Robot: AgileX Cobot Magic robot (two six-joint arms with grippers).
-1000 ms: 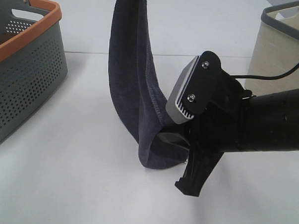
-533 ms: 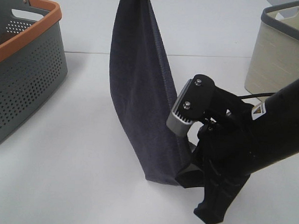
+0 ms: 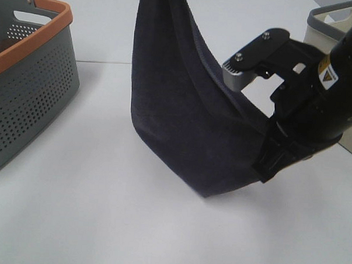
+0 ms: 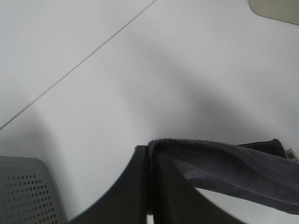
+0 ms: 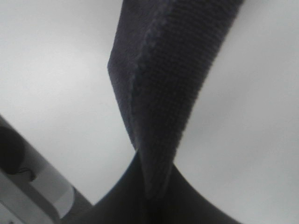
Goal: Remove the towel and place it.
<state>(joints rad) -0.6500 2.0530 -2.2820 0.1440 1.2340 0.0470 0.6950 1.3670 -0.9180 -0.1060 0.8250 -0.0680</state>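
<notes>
Right pincer (image 5: 152,189): is clamping the towel (image 3: 182,126) by its lower corner, near the counter (image 3: 102,222). Towel: is sagging as a sling, its long axis rising up and away from that pincer toward the left pincer (image 4: 150,161), which is pinching the far top corner.

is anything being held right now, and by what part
Both grippers hold the towel. The left gripper pinches an edge at its top end, the right gripper a hemmed edge at its lower end; it sags between them.
</notes>
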